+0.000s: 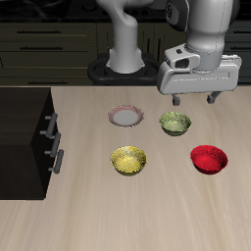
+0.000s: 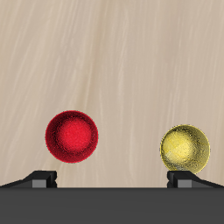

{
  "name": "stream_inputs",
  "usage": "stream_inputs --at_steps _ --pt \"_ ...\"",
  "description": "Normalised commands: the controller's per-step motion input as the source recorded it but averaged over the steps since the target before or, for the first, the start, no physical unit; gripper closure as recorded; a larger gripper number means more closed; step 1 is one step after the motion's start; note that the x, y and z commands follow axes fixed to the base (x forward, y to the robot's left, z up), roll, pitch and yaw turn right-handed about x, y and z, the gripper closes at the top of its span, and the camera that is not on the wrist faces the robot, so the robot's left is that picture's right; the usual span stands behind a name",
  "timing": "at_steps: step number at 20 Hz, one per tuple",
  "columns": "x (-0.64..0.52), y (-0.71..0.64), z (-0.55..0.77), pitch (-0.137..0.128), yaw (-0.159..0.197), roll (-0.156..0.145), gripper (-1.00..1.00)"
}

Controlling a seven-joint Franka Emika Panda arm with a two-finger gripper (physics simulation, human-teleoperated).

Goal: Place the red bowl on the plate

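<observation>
The red bowl [image 1: 209,158] sits upright on the wooden table, nearer the front edge than the green bowl. The plate [image 1: 125,117], pink-rimmed with a pale centre, lies farther back beside the green bowl and carries nothing. My gripper [image 1: 194,100] hangs high above the table, over the area behind the red bowl, open and holding nothing. In the wrist view the red bowl [image 2: 72,136] shows well below my gripper [image 2: 114,179], whose fingertips [image 2: 42,178] stand wide apart. The plate is outside the wrist view.
A green bowl [image 1: 175,122] stands between the plate and the red bowl. A yellow bowl [image 1: 128,160] sits in front of the plate and also shows in the wrist view [image 2: 185,148]. A black drawer cabinet [image 1: 27,142] occupies the table's side.
</observation>
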Motion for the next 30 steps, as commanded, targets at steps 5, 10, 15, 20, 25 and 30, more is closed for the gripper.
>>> stream_inputs --at_steps 5,10,15,20,25,30 --pt "0.00 0.00 -0.06 0.009 0.003 -0.002 -1.00" --pt "0.00 -0.01 -0.01 0.000 -0.013 -0.002 -1.00" --pt "0.06 0.07 0.02 -0.004 0.009 0.008 -1.00" --pt "0.13 -0.02 0.05 -0.009 0.018 0.000 -1.00" --pt "0.02 0.23 -0.03 0.019 -0.004 0.020 -1.00" --pt "-0.08 0.44 -0.04 0.006 -0.013 0.044 -1.00"
